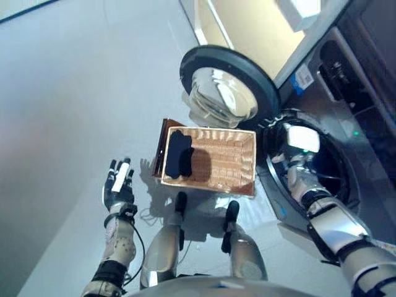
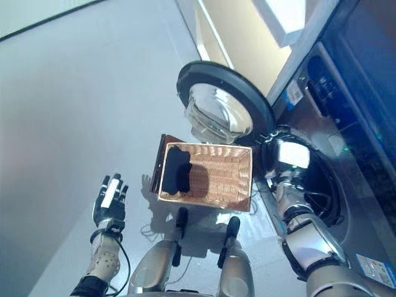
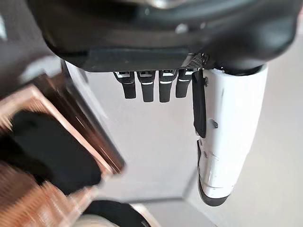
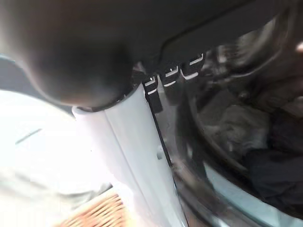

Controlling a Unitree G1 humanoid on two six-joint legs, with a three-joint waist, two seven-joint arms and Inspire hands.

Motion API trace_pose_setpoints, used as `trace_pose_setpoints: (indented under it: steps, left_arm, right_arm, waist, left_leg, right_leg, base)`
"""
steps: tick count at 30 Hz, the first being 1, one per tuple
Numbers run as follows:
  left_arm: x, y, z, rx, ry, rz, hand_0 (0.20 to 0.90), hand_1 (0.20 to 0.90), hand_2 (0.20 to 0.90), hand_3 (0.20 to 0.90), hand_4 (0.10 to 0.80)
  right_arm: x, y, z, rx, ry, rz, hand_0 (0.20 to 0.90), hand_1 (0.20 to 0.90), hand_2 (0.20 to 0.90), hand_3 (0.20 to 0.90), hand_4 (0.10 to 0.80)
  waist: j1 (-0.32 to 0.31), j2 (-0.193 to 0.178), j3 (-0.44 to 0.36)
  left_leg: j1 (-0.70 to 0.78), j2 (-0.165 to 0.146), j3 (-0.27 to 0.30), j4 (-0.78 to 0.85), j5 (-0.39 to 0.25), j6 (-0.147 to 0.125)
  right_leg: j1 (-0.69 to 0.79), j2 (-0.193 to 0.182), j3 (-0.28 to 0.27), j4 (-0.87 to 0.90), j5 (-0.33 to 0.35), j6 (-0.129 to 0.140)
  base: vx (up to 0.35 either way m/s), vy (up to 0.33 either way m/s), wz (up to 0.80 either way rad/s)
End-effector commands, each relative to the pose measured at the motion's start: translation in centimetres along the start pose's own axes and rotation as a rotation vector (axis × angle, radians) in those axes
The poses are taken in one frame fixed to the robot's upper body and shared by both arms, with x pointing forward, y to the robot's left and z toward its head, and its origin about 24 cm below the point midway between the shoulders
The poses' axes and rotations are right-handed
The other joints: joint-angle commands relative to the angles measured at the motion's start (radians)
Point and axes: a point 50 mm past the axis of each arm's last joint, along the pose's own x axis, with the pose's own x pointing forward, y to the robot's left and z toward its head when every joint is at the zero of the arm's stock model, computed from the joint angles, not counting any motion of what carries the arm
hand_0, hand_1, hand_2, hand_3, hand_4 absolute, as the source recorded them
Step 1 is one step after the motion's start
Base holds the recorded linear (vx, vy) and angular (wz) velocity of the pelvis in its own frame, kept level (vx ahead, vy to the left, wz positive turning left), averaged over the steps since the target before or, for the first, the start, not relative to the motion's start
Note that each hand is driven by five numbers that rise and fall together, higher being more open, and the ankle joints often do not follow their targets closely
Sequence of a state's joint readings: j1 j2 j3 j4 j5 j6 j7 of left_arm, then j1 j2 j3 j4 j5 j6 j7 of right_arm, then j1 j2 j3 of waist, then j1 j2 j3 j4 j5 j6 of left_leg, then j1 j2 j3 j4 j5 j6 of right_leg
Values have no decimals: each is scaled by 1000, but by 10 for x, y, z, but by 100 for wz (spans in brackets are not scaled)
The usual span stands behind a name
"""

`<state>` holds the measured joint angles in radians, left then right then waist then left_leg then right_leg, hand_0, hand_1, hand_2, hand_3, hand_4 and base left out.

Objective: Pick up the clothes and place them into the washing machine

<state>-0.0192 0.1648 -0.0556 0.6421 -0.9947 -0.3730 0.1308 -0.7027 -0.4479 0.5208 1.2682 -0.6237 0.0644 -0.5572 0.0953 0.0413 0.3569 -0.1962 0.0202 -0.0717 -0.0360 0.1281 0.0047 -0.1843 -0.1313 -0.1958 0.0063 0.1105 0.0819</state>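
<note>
A dark garment (image 1: pixel 179 154) lies at the left end of a wicker basket (image 1: pixel 232 162) on a brown stand; the left wrist view shows the same garment (image 3: pixel 52 151) past the basket's rim. My left hand (image 1: pixel 119 182) hovers open over the floor left of the basket, holding nothing. My right hand (image 1: pixel 294 167) reaches into the mouth of the washing machine drum (image 1: pixel 337 164), thumb (image 4: pixel 137 156) straight and fingers relaxed, with nothing in it. Inside the drum lie a grey cloth (image 4: pixel 236 123) and a dark cloth (image 4: pixel 279 165).
The washer's round door (image 1: pixel 226 80) stands swung open beyond the basket. The brown stand juts out at the basket's left side. The machine's front panel (image 1: pixel 346 80) runs along the right. Grey floor (image 1: pixel 74 93) spreads to the left.
</note>
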Motion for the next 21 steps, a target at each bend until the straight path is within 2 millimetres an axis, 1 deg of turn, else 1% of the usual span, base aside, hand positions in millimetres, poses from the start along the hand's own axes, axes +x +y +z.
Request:
trace_pose_setpoints:
  steps: [1, 2, 3, 4, 5, 6, 7, 8, 9, 11, 12, 14, 15, 17, 18, 19, 21]
  left_arm:
    - [3, 20, 7, 166, -34, 48, 900, 900, 900, 900, 800]
    - [3, 20, 7, 167, -35, 49, 900, 900, 900, 900, 800]
    - [1, 39, 2, 235, 6, 127, 900, 900, 900, 900, 800]
    - [1, 40, 2, 235, 6, 128, 900, 900, 900, 900, 800]
    - [-1, 49, -2, 267, 34, 164, 900, 900, 900, 900, 800]
    - [-8, 78, -9, 341, 114, 274, 900, 900, 900, 900, 800]
    - [-8, 78, -9, 342, 113, 274, 900, 900, 900, 900, 800]
    - [-13, 90, -12, 366, 147, 322, 900, 900, 900, 900, 800]
    - [-15, 96, -12, 369, 154, 347, 900, 900, 900, 900, 800]
    - [-25, 116, -13, 393, 195, 430, 900, 900, 900, 900, 800]
    - [-30, 125, -14, 404, 213, 467, 900, 900, 900, 900, 800]
    - [-36, 135, -13, 416, 229, 510, 900, 900, 900, 900, 800]
    - [-41, 143, -11, 415, 229, 550, 900, 900, 900, 900, 800]
    - [-42, 145, -10, 413, 226, 559, 900, 900, 900, 900, 800]
    - [-43, 147, -8, 419, 219, 559, 900, 900, 900, 900, 800]
    - [-43, 147, -8, 419, 219, 560, 900, 900, 900, 900, 800]
    - [-39, 141, -6, 429, 204, 517, 900, 900, 900, 900, 800]
  right_arm:
    - [3, -7, 28, -40, -118, -45, 900, 900, 900, 900, 800]
    - [3, -7, 28, -40, -118, -45, 900, 900, 900, 900, 800]
    - [-2, 1, 44, -37, -166, -14, 900, 900, 900, 900, 800]
    - [-2, 1, 44, -37, -166, -14, 900, 900, 900, 900, 800]
    - [-7, 10, 50, -38, -185, 11, 900, 900, 900, 900, 800]
    - [-13, 16, 65, -29, -223, 39, 900, 900, 900, 900, 800]
    - [-13, 16, 65, -28, -224, 39, 900, 900, 900, 900, 800]
    - [-16, 20, 72, -20, -243, 57, 900, 900, 900, 900, 800]
    - [-21, 26, 76, -17, -255, 76, 900, 900, 900, 900, 800]
    - [-27, 33, 83, -5, -273, 106, 900, 900, 900, 900, 800]
    - [-32, 39, 86, 0, -284, 133, 900, 900, 900, 900, 800]
    - [-40, 48, 90, 18, -288, 169, 900, 900, 900, 900, 800]
    - [-48, 56, 93, 43, -286, 205, 900, 900, 900, 900, 800]
    - [-50, 59, 95, 47, -293, 220, 900, 900, 900, 900, 800]
    - [-56, 66, 95, 35, -299, 246, 900, 900, 900, 900, 800]
    - [-56, 66, 95, 35, -299, 247, 900, 900, 900, 900, 800]
    - [-63, 74, 93, 13, -295, 283, 900, 900, 900, 900, 800]
  waist:
    - [19, -31, -103]
    - [18, -31, -103]
    - [18, -35, -121]
    - [18, -35, -121]
    - [20, -37, -132]
    - [22, -44, -153]
    - [22, -44, -153]
    - [23, -47, -165]
    - [27, -51, -178]
    - [34, -54, -197]
    - [37, -57, -208]
    - [44, -63, -223]
    - [52, -69, -236]
    - [58, -72, -239]
    - [69, -76, -244]
    - [68, -76, -244]
    - [92, -83, -249]
  left_leg:
    - [5, -5, 6, -38, 3, -60]
    - [6, -5, 6, -39, 3, -60]
    - [21, -6, 11, -41, -2, -59]
    - [22, -6, 11, -41, -2, -59]
    - [32, -7, 12, -43, -7, -58]
    - [52, -8, 19, -45, -15, -56]
    - [53, -8, 19, -45, -15, -56]
    - [62, -10, 23, -47, -21, -54]
    - [71, -11, 26, -49, -26, -52]
    - [90, -13, 28, -51, -35, -49]
    - [102, -14, 26, -51, -41, -46]
    - [119, -17, 25, -51, -48, -43]
    - [126, -21, 15, -51, -54, -41]
    - [128, -22, 7, -51, -56, -40]
    - [128, -25, -8, -51, -57, -41]
    - [128, -25, -9, -51, -57, -41]
    - [116, -28, -40, -51, -51, -43]
  right_leg:
    - [26, -17, -2, 85, -105, 33]
    - [27, -16, -3, 84, -104, 33]
    - [46, -18, 0, 66, -96, 35]
    - [47, -18, 0, 65, -96, 35]
    - [62, -20, -2, 55, -92, 38]
    - [83, -23, 3, 38, -85, 41]
    - [85, -23, 3, 37, -85, 41]
    - [95, -25, 6, 29, -83, 43]
    - [106, -26, 6, 21, -83, 44]
    - [129, -31, 6, 11, -82, 48]
    - [142, -34, 6, 8, -84, 49]
    - [162, -36, -3, 6, -90, 52]
    - [177, -38, -12, 7, -96, 52]
    - [183, -39, -20, 9, -101, 53]
    - [192, -40, -38, 10, -107, 53]
    - [192, -40, -39, 10, -108, 53]
    - [202, -41, -71, 5, -110, 53]
  base:
    - [54, 18, 5]
    - [53, 27, 4]
    - [36, 19, 1]
    - [65, 29, -2]
    - [76, 24, -5]
    - [76, 24, -5]
    - [73, 28, -1]
    - [69, 15, 1]
    - [92, 30, -4]
    - [96, 33, -5]
    - [110, 25, 1]
    - [115, 23, -1]
    - [87, 17, -1]
    - [58, 6, 8]
    - [37, 4, 10]
    - [30, -5, 7]
    - [7, -18, 28]
